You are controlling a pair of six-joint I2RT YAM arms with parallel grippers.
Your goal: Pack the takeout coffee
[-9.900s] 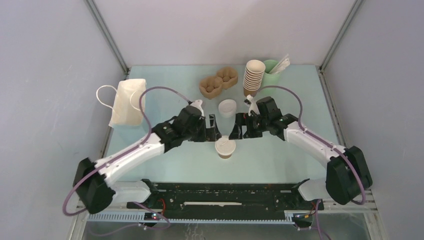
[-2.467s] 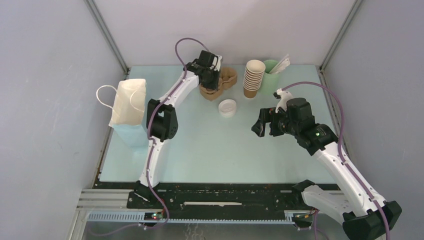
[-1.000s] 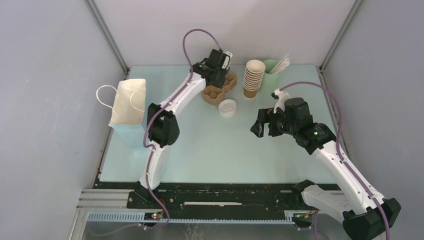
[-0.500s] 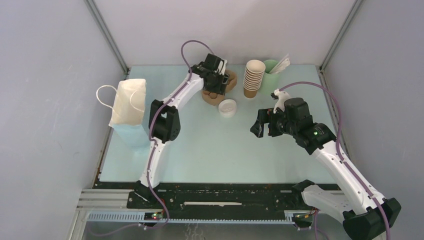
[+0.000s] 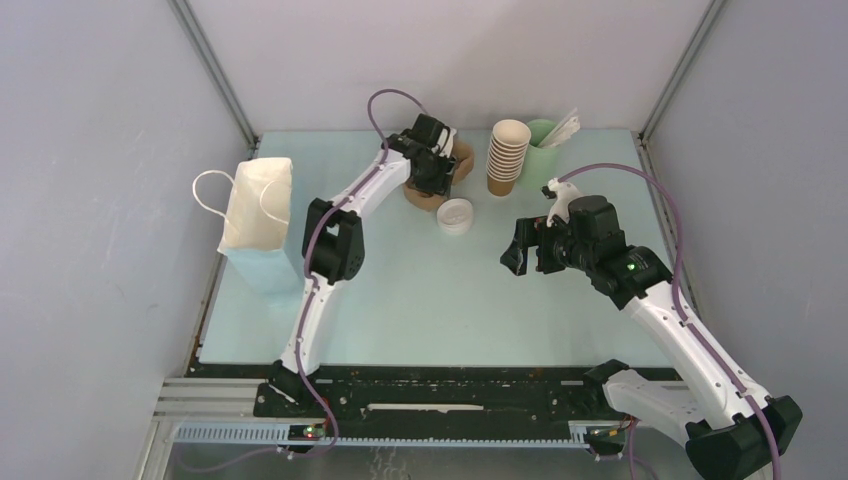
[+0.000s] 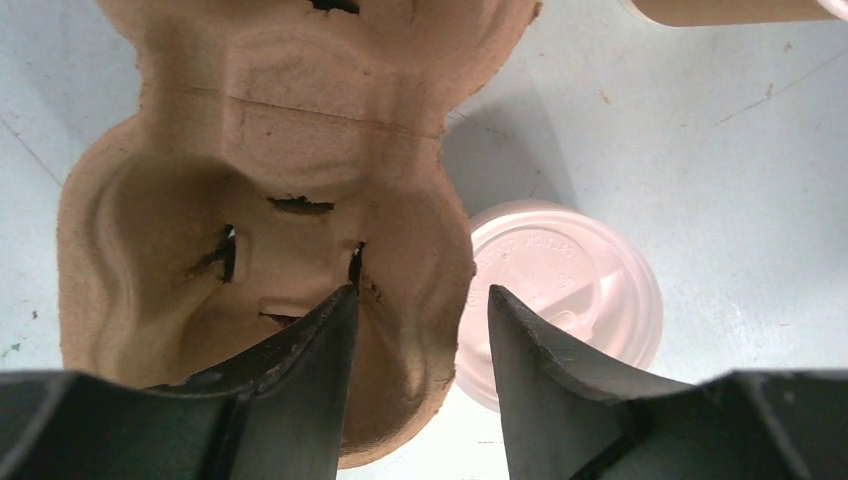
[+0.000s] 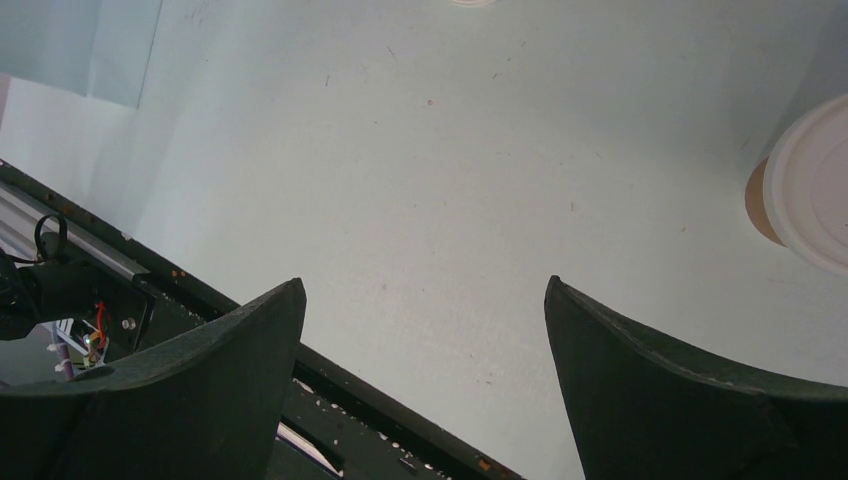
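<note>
A round white plastic lid point(image 6: 570, 280) point(image 5: 455, 215) lies flat on the tabletop, embossed top upward. It sits tight against the near-right rim of the brown pulp cup carrier point(image 6: 250, 110). No brown cup can be made out beneath it.

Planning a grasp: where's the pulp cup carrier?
Top view: the carrier sits far centre on the table, left of the cup stack, beneath the left end effector.

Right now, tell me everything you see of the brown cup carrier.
The cup carrier is brown moulded pulp: two round pockets joined at a waist, small tears inside the near, empty one. It lies flat at the back of the table. The left hand straddles its rim wall, grip unclear; a white lid sits close beside it.
</note>
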